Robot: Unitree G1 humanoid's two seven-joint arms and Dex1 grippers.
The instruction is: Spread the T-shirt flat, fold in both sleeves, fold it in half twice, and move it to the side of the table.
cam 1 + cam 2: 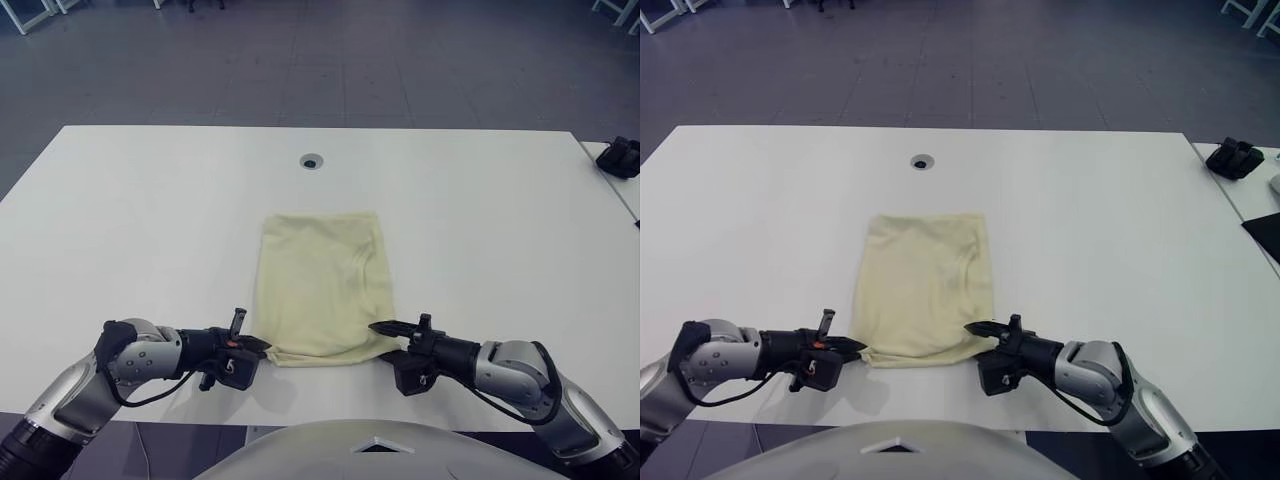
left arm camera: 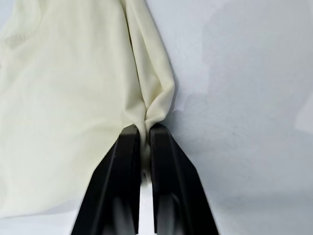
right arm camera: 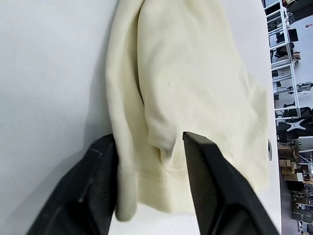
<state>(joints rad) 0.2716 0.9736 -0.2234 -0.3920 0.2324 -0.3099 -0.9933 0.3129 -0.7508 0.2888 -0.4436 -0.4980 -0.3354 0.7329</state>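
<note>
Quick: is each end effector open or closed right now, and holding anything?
Left end effector: closed, pinching the near left corner of the T-shirt.
Right end effector: open, straddling its near right corner.

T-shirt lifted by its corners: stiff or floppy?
Probably floppy: the T-shirt puckers where the left gripper pinches it. Likely light: thin layers lie flat on the table. The right gripper stands open, so that corner would droop.

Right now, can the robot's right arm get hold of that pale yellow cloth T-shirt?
Probably yes: the right pincer sits open astride the near corner of the pale yellow cloth T-shirt, with nothing between.
</note>
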